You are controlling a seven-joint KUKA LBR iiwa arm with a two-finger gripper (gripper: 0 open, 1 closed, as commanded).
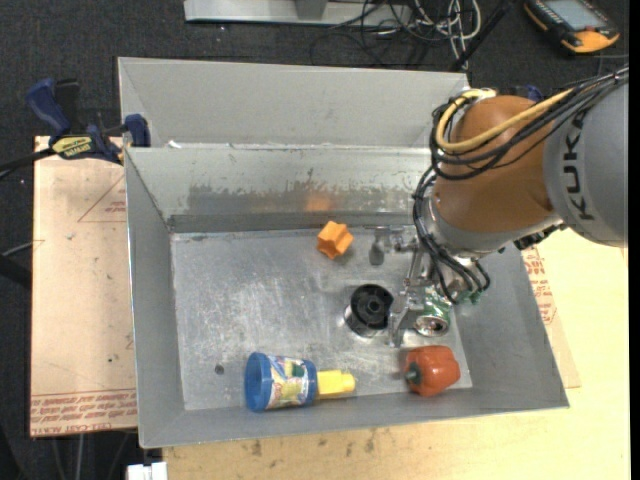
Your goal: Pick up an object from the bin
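The object nearest the gripper is a black round part with a hollow centre. It lies on the bin floor right of the middle, about halfway between the near and far walls. The lower end of the gripper stands just beside the right edge of this part. Contact between the two cannot be confirmed. Whether the gripper is open or closed cannot be determined from this view, and nothing can be seen held in it. A small green, white and metallic item lies just right of the gripper and is partly covered by the wrist. It cannot be determined whether this item belongs to the robot or to the bin. A red-orange rounded object with a dark stem end lies near the gripper on its near side, close to the near right corner. A small orange block lies apart from the black part on the far side, close to the foot of the far wall. A blue bottle with a printed label and a yellow cap lies on its side by the near wall, well left of the gripper, cap pointing right. The grey metal bin has a scuffed bare floor on the left. The arm enters from the right. Its orange wrist cover carries looped cables above the far right part of the bin.
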